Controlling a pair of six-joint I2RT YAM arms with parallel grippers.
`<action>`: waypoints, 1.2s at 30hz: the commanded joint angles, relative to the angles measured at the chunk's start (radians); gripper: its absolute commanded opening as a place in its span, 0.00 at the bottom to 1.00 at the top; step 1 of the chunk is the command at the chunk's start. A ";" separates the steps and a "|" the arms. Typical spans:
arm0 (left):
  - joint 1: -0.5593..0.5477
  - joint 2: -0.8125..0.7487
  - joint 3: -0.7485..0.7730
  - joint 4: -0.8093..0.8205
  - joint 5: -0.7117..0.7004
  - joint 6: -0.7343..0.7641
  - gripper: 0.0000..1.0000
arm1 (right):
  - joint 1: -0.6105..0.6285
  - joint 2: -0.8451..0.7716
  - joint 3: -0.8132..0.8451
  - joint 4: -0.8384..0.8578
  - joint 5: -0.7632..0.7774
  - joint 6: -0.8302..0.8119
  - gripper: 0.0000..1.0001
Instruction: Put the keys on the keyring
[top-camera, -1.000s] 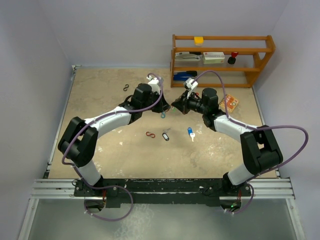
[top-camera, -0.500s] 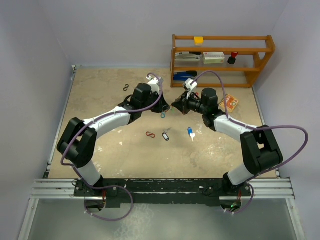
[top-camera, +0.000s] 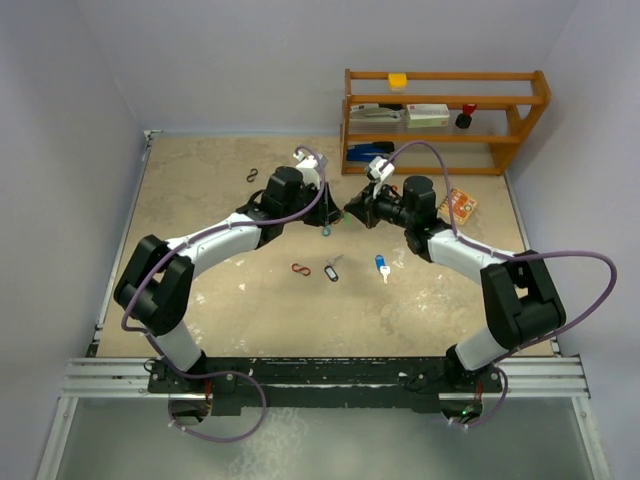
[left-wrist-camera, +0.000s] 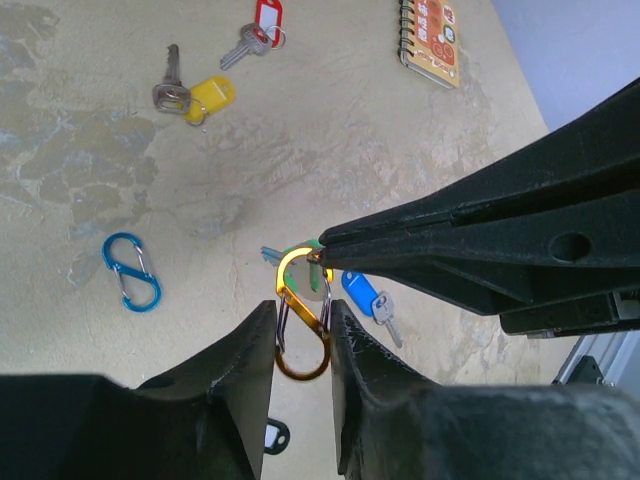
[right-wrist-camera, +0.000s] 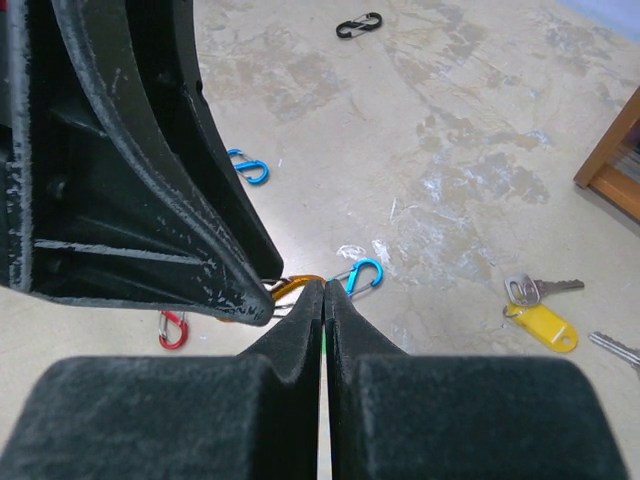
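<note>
My two grippers meet above the middle of the table. The keyring, an orange S-shaped clip (left-wrist-camera: 303, 322), hangs between the fingers of my left gripper (left-wrist-camera: 301, 318), which touch it on both sides. From the right, my right gripper (left-wrist-camera: 322, 256) is shut on a green-tagged key (right-wrist-camera: 322, 345), and its tip is at the clip's upper loop (right-wrist-camera: 297, 287). In the top view the grippers (top-camera: 322, 212) (top-camera: 350, 212) almost touch. On the table lie a blue-tagged key (left-wrist-camera: 362, 295), a black-tagged key (top-camera: 331, 271), a yellow-tagged key (left-wrist-camera: 205, 97) and a red-tagged key (left-wrist-camera: 262, 24).
Loose S-clips lie around: blue (left-wrist-camera: 130, 271), red (top-camera: 300, 269) and black (top-camera: 253, 176). A small spiral notebook (top-camera: 461, 203) lies at the right. A wooden shelf (top-camera: 445, 120) with office items stands at the back right.
The left arm's elbow has shifted very slightly to the left. Both grippers stay together at the same spot.
</note>
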 joint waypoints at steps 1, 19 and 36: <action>0.000 -0.029 0.019 0.047 0.025 0.022 0.33 | -0.002 -0.027 0.052 0.017 0.034 -0.035 0.00; 0.144 -0.280 -0.192 0.060 -0.536 -0.187 0.69 | 0.009 0.006 0.117 -0.032 0.051 -0.046 0.00; 0.194 -0.417 -0.346 0.119 -0.788 -0.270 0.93 | 0.092 0.284 0.457 -0.022 0.138 -0.029 0.00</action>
